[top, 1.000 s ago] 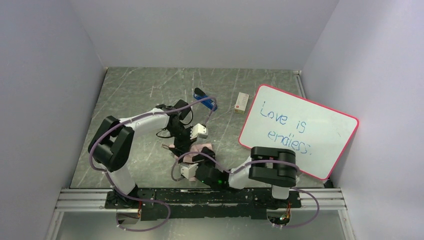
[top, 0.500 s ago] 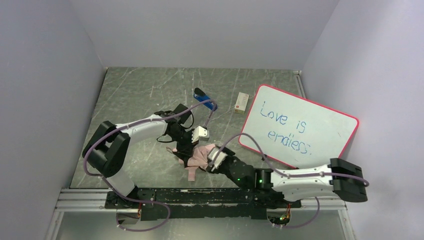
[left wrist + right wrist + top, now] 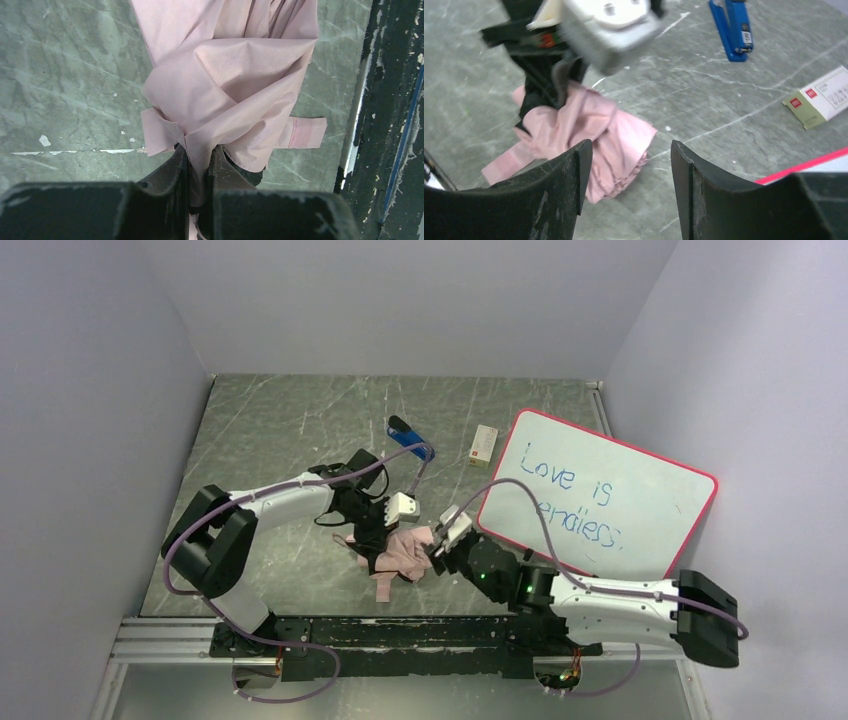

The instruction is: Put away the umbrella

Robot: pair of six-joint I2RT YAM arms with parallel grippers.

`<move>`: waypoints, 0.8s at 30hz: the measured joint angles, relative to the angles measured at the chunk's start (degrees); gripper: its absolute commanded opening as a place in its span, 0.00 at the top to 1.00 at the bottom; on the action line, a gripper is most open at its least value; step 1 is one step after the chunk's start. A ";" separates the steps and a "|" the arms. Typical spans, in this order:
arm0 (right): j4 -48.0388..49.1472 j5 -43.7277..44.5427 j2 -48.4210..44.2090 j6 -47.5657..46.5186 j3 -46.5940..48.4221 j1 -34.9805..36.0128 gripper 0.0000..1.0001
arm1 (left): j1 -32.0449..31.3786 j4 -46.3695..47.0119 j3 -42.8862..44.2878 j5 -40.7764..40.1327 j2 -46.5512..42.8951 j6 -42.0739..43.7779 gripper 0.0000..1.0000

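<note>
The left gripper [image 3: 199,156] is shut tight on pink fabric of the umbrella [image 3: 225,75], on the table [image 3: 60,75]; right gripper [image 3: 630,149] stands open w/ nothing held, just beside it.

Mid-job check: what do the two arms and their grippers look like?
The left arm and right arm have white shells and black joints, each with a looping lavender cable. A small white camera box sits on each wrist. Gripper fingers are matte black, scuffed; a green light glows on the right arm.
</note>
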 measured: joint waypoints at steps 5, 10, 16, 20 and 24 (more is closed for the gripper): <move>-4.87 -6.60 -3.10 6.23 2.29 -10.80 0.36 | -0.22 2.16 -0.48 -2.19 -0.22 0.09 0.95; -10.43 -15.74 -2.32 8.20 7.21 -19.87 0.34 | -0.22 6.54 -2.14 -8.00 -1.25 2.21 0.95; -16.13 -25.64 2.80 8.28 13.14 -26.34 0.34 | 0.20 11.56 -4.81 -17.22 -2.56 5.92 0.95; -18.78 -28.72 3.91 8.28 14.49 -27.67 0.34 | 0.20 12.41 -5.44 -19.34 -3.37 6.64 0.95; -20.48 -30.49 4.02 8.26 14.86 -27.76 0.34 | 0.20 12.28 -5.35 -19.54 -3.48 6.73 0.95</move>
